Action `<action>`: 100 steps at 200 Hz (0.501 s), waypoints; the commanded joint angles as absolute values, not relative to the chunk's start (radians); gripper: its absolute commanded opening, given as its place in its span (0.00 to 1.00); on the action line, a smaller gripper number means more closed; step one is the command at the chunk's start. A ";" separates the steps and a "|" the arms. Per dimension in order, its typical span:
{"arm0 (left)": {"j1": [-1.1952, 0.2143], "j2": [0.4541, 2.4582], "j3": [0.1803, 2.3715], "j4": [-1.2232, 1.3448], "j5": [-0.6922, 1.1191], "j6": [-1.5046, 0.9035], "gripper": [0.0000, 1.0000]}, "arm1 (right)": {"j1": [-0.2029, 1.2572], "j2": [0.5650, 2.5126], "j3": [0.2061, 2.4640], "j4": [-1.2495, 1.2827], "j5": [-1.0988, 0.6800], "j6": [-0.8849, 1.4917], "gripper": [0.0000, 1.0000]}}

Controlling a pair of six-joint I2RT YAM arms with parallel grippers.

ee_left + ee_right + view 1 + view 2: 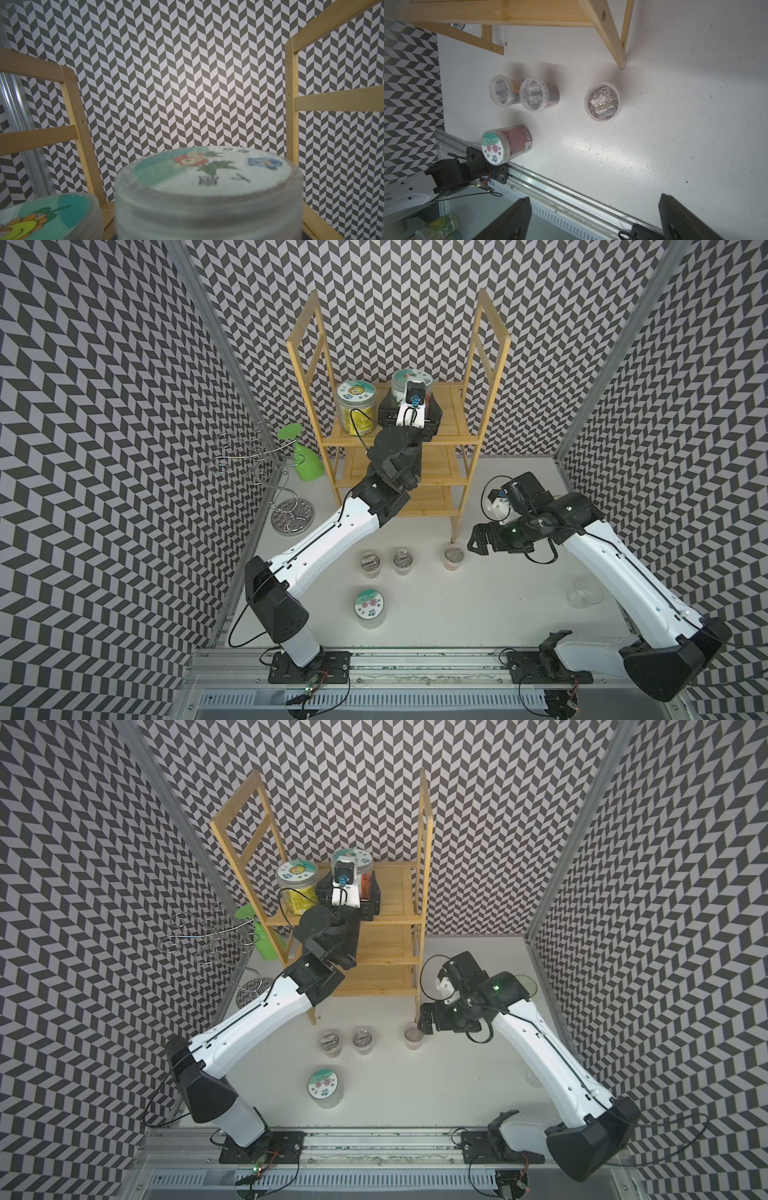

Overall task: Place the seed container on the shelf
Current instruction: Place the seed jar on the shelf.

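1. The shelf (453, 414), a tall light-wood bamboo rack with three slatted tiers and ladder-like side frames, stands at the far end of the white worktop (498, 614), against the chevron-patterned back wall.
2. The seed container (400, 381) is a clear round plastic jar with a red inner label. Its green-and-white lid sticker shows a red cartoon fruit. It is upright over the middle of the shelf's top tier. Its base is hidden behind the arm, so contact with the slats cannot be confirmed.
3. The left claw (410, 404) reaches in from the front at top-tier level, with one black jaw on each side of the seed container. Whether the jaws press on the jar or stand just clear of it cannot be told. In the left wrist view the jar's lid fills the lower centre and the jaws are out of frame.
4. The yellow jar (353, 414), a clear round container with yellow contents and a cartoon lid sticker, stands on the same tier. It is just beside the seed container, toward the left side frame.
5. The right claw (593, 218) is spread wide and empty. It hovers above the worktop near the shelf's front right leg.
6. Three small clear lidded tubs stand on the worktop in front of the shelf.
   - The nearest tub (454, 553) is just beside the right claw.
   - The other two (370, 563) stand side by side, further left.
7. A flower-lid jar (370, 603), clear with a pink-blossom sticker, stands nearer the arm bases.
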State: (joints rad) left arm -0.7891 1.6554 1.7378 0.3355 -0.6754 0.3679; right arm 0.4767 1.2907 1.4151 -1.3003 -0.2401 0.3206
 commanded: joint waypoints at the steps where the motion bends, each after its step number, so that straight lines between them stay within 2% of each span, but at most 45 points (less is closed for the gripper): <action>1: -0.780 1.661 1.766 0.357 -0.660 0.354 0.73 | 0.470 1.295 1.436 -1.270 -0.245 0.314 1.00; 100: -0.776 1.657 1.760 0.351 -0.666 0.348 0.91 | 0.468 1.296 1.434 -1.269 -0.246 0.314 1.00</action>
